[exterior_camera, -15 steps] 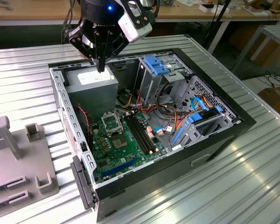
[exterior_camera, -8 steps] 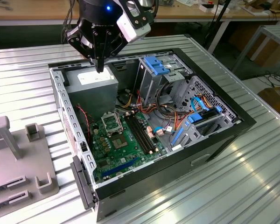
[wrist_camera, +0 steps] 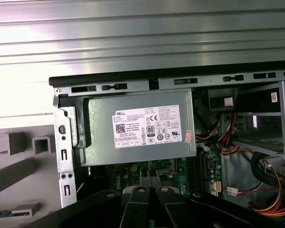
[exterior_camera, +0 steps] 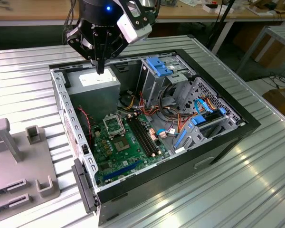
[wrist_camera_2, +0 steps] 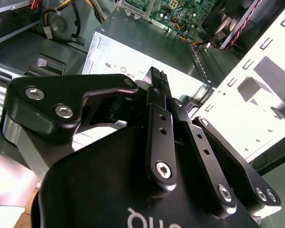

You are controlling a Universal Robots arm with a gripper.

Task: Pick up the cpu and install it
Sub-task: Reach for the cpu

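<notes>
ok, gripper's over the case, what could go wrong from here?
1. The gripper hangs close above the power supply; a low sideways move toward the socket could clip the box.
2. Red and black wires run beside the socket and might snag on the way down.
3. The gripper looks shut, but the cpu is not in it, so nothing is grasped.

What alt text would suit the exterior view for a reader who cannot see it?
A robot arm's gripper, shut, points down just above the grey power supply inside an open computer case lying on a ribbed metal table. The green motherboard lies exposed in the case, and a grey fixture sits at the exterior view's left.
</notes>
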